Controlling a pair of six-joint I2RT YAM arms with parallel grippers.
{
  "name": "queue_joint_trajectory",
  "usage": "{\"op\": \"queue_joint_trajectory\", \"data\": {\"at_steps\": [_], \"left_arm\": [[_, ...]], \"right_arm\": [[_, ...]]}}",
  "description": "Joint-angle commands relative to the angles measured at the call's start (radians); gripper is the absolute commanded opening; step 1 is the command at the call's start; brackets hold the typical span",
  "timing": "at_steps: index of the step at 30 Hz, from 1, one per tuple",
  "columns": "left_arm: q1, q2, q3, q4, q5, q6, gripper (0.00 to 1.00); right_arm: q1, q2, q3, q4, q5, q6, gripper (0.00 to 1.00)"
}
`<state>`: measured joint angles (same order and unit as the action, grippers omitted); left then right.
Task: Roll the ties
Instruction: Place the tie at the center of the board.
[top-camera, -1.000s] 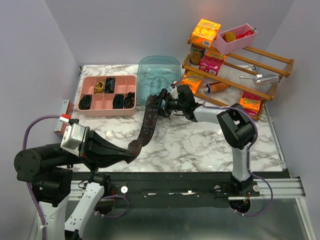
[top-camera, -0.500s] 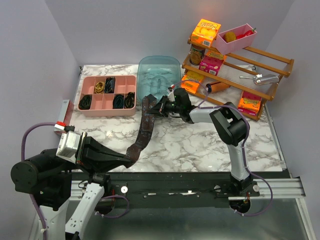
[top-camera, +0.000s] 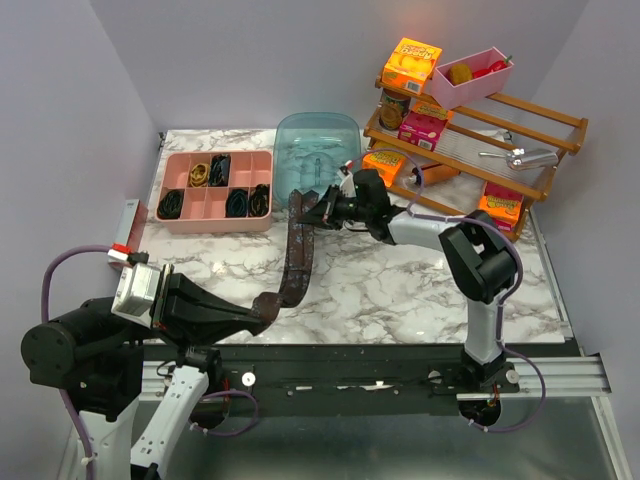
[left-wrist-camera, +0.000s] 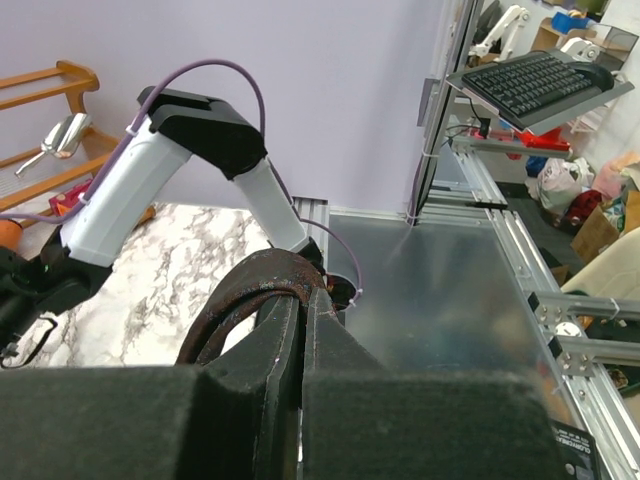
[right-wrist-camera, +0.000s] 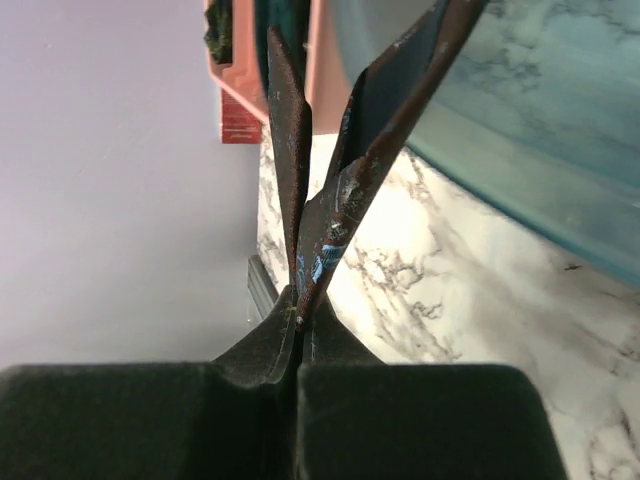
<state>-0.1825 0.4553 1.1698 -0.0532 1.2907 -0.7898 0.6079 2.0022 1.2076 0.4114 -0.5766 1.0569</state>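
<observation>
Top view, centre of frame: one tie (top-camera: 295, 255) in hand, long and narrow, dark brown with a faint speckled pattern. It runs as a slack, slightly curved band from lower centre-left up to mid-frame, over the marble table (top-camera: 400, 290).

Lower end: left gripper (top-camera: 263, 307), fingers closed on the tie. The left wrist view shows the fabric (left-wrist-camera: 250, 290) arching in a dark loop just above the pinched fingertips (left-wrist-camera: 305, 305).

Upper end: right gripper (top-camera: 312, 212), just below the blue tub, fingers clamped on the tie. In the right wrist view, two layers of fabric (right-wrist-camera: 375, 130) splay in a V from the closed tips (right-wrist-camera: 298, 320); small blue flecks show on the brown.

Counts:
- ties stretched out: one
- coiled ties (top-camera: 238, 203): five as far as I can count, small dark coils in separate compartments of the tray, one yellowish
- pink divided tray (top-camera: 215, 226): one, upper left
- translucent blue tub (top-camera: 318, 145): one, upper centre
- wooden rack (top-camera: 545, 125): one, upper right, with at least three orange boxes
- metal scoop (top-camera: 522, 157): one, on the rack
</observation>
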Motion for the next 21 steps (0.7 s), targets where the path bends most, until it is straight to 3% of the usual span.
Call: {"op": "queue_joint_trajectory", "data": {"at_steps": [1, 9, 17, 21], "left_arm": [[0.005, 0.017, 0.004, -0.016, -0.022, 0.032, 0.00], [0.005, 0.082, -0.045, -0.080, -0.076, 0.130, 0.00], [0.005, 0.115, -0.188, 0.049, -0.166, 0.089, 0.00], [0.005, 0.126, -0.275, 0.219, -0.208, 0.000, 0.00]], "right_arm": [[0.003, -0.071, -0.028, -0.037, 0.027, -0.052, 0.01], [-0.036, -0.151, -0.133, -0.022, 0.061, -0.083, 0.01], [-0.134, -0.270, -0.327, -0.013, 0.096, -0.135, 0.00], [-0.195, -0.348, -0.445, -0.011, 0.110, -0.172, 0.00]]}}
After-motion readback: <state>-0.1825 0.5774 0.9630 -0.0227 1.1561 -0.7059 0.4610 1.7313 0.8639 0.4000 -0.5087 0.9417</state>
